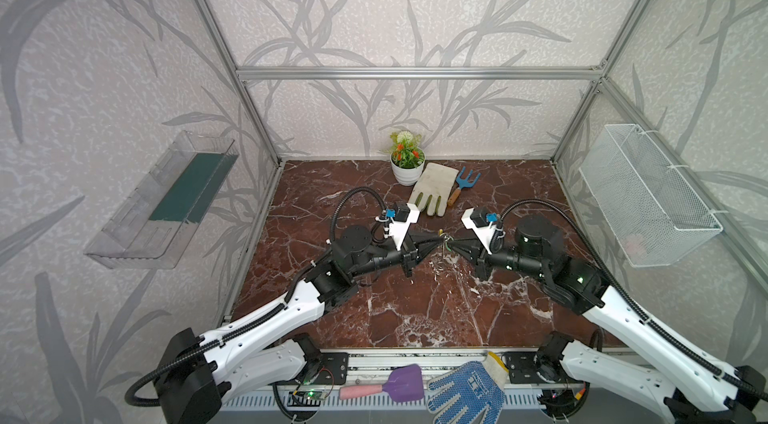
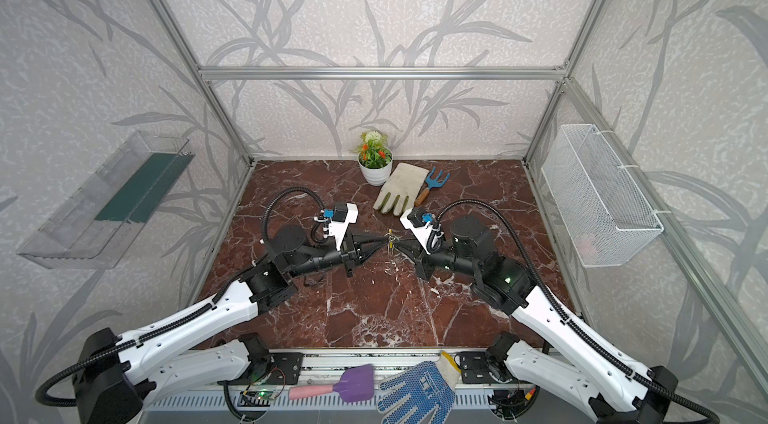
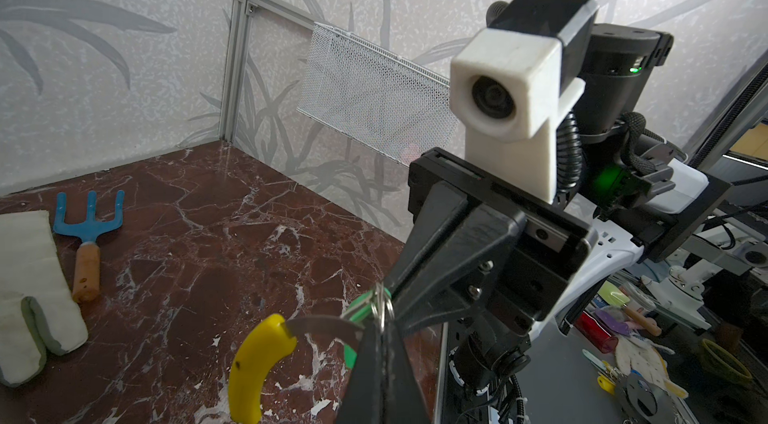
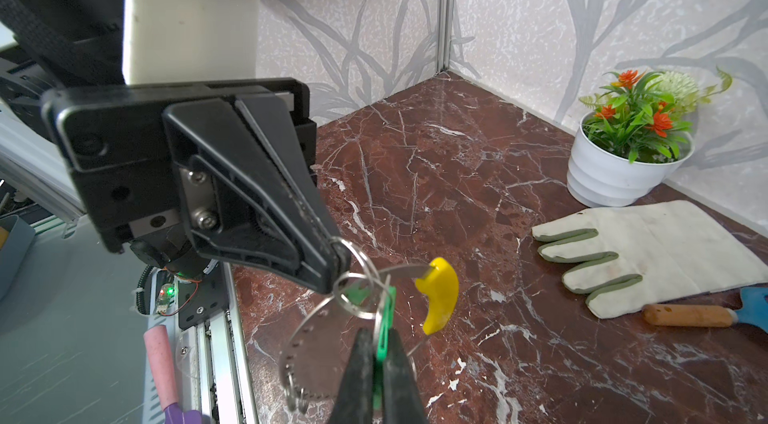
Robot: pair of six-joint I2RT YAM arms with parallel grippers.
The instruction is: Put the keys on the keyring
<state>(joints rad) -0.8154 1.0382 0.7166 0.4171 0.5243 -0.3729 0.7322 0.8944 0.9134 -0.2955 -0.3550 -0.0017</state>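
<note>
The keyring [image 4: 438, 295] hangs between left claw [image 1: 436, 239] and right claw [image 1: 455, 245], before the plant [image 1: 407, 160], glove [image 1: 432, 189] and rake [image 1: 465, 183].

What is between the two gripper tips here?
The keyring and the green key tag. The left gripper pinches the keyring, the right gripper the tag. This is clearest in the right wrist view.
</note>
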